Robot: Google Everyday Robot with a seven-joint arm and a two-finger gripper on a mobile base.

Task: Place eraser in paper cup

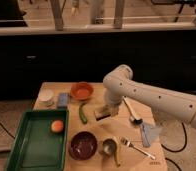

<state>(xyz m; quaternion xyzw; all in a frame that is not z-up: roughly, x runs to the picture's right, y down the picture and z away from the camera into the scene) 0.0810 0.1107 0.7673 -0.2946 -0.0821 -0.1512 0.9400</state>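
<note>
My gripper (105, 111) hangs from the white arm over the middle of the wooden table (152, 116). It is shut on the eraser (102, 115), a small block with a dark top and a pale base, held well above the tabletop. The paper cup (46, 96), short and white, stands at the table's far left corner, well to the left of the gripper. A flat blue block (62, 100) lies right beside the cup.
An orange bowl (82, 90) stands behind a green vegetable (83, 113). A green tray (26, 145) with an orange fruit (56, 126) fills the front left. A dark red bowl (83, 145), metal cup (109, 147), fork (138, 149), brush (131, 111) and grey cloth (150, 134) lie front and right.
</note>
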